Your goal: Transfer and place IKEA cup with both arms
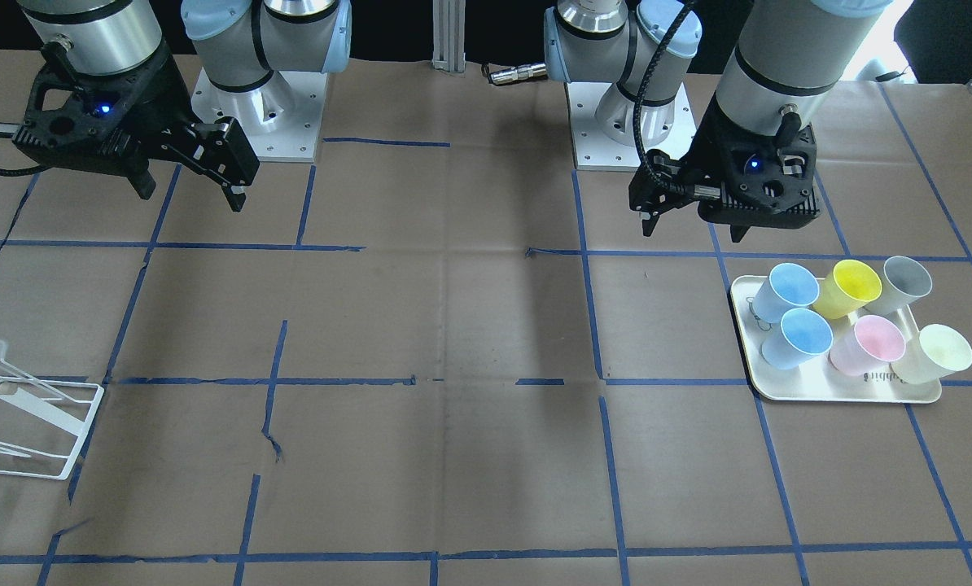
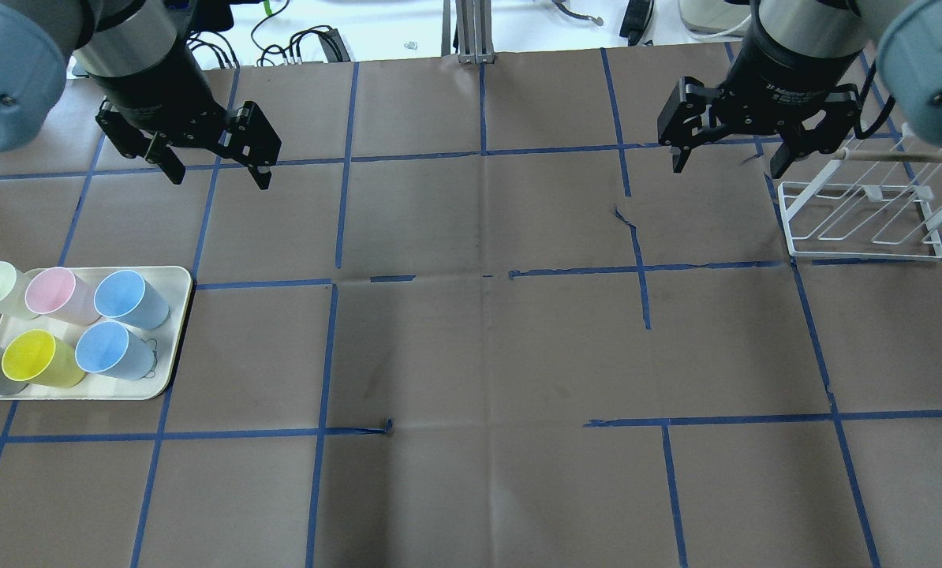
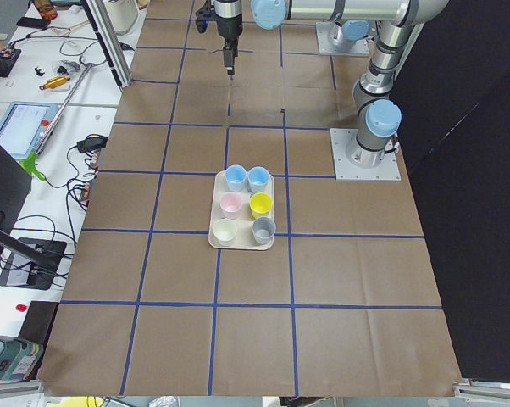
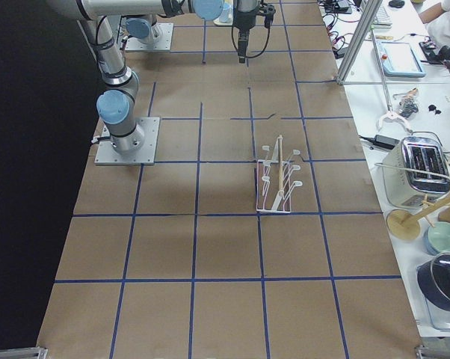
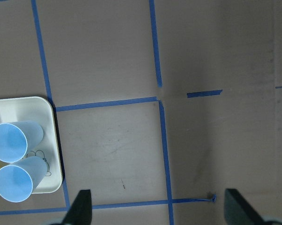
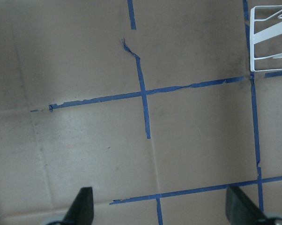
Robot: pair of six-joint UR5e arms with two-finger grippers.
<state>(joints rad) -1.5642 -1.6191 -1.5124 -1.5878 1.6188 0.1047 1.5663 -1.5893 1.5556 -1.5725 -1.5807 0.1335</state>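
Observation:
Two alike light-blue IKEA cups (image 2: 128, 298) (image 2: 112, 349) stand upright on a cream tray (image 2: 155, 388) at the table's left, with pink, yellow, grey and pale-green cups. They also show in the front view (image 1: 787, 291) (image 1: 799, 338) and at the left wrist view's left edge (image 5: 12, 140) (image 5: 17, 180). My left gripper (image 2: 218, 175) (image 1: 692, 230) hangs open and empty above the table, beyond the tray and apart from the cups. My right gripper (image 2: 727, 168) (image 1: 191, 198) is open and empty, high over the table's right half.
A white wire rack (image 2: 857, 229) (image 1: 38, 407) stands at the table's right, just right of my right gripper; its corner shows in the right wrist view (image 6: 270, 42). Brown paper with blue tape lines covers the table. Both arm bases (image 1: 258, 106) sit at the robot's edge.

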